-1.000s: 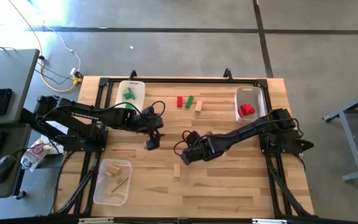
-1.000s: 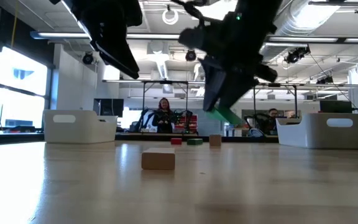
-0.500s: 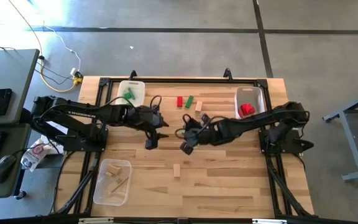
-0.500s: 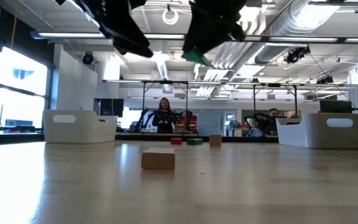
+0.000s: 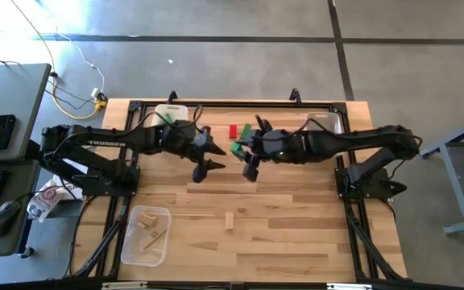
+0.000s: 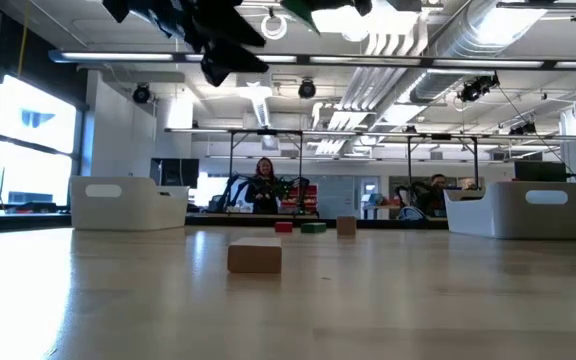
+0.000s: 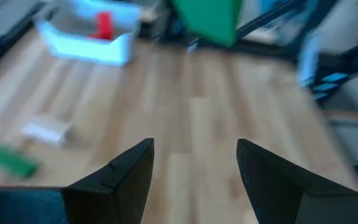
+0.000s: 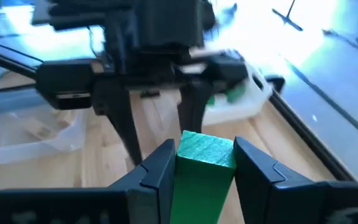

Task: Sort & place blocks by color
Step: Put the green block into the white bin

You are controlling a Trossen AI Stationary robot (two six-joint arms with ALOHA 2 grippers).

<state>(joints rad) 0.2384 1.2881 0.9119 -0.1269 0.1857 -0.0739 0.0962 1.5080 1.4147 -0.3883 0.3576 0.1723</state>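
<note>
- While both arms reach over the middle of the worktop [image 5: 296,234], the right hand [image 8: 202,163] grips a green block [image 8: 204,163] between its two fingers, raised above the wood.
- White lettering runs along the left arm's upper link in the high view, too small to read with certainty.
- Facing that green block, the left hand [image 7: 194,165] hovers near it with its fingers spread apart and nothing between them.
- Beyond the green block, a red block [image 5: 233,130] lies on the worktop close to the right hand.
- On the near side of the green block, well apart from it, a plain wood block [image 5: 229,220] rests alone.
- Behind the left hand from the green block stands a white bin [image 5: 170,113] with green pieces; another bin [image 5: 145,234], holding plain wood pieces, sits at the near left corner.
</note>
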